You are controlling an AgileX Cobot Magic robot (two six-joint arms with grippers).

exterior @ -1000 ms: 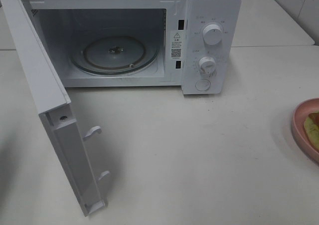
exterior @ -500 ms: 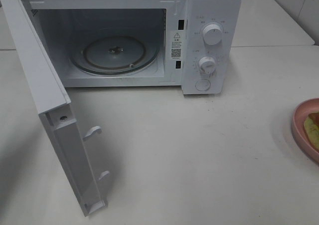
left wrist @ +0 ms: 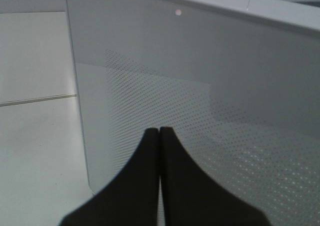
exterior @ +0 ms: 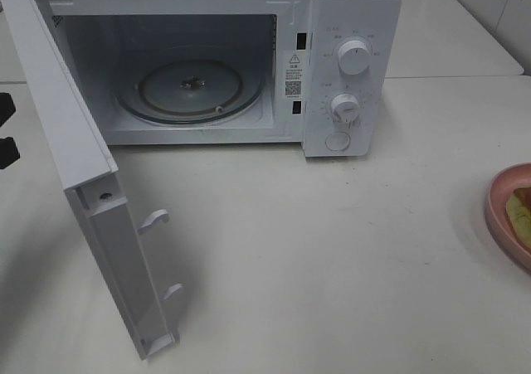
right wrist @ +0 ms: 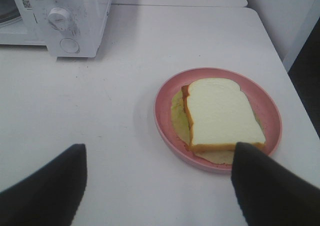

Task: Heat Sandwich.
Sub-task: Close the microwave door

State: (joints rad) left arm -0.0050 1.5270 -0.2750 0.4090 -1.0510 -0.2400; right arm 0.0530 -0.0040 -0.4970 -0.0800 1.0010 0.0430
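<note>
While the microwave (exterior: 207,67) stood on the white table (exterior: 332,250) with its door (exterior: 83,191) swung wide open, its glass turntable (exterior: 189,89) lay bare inside. At the left edge of the high view, just beside the door's outer face, the left gripper (left wrist: 159,131) showed as two dark tips; its wrist camera showed the fingers pressed together on nothing, facing the door's perforated panel. The sandwich (right wrist: 220,113) lay flat on the pink plate (right wrist: 165,116), well apart from the microwave at the table's right side. The right gripper (right wrist: 157,158) hung over the table near the plate, fingers spread wide, touching neither plate nor sandwich.
</note>
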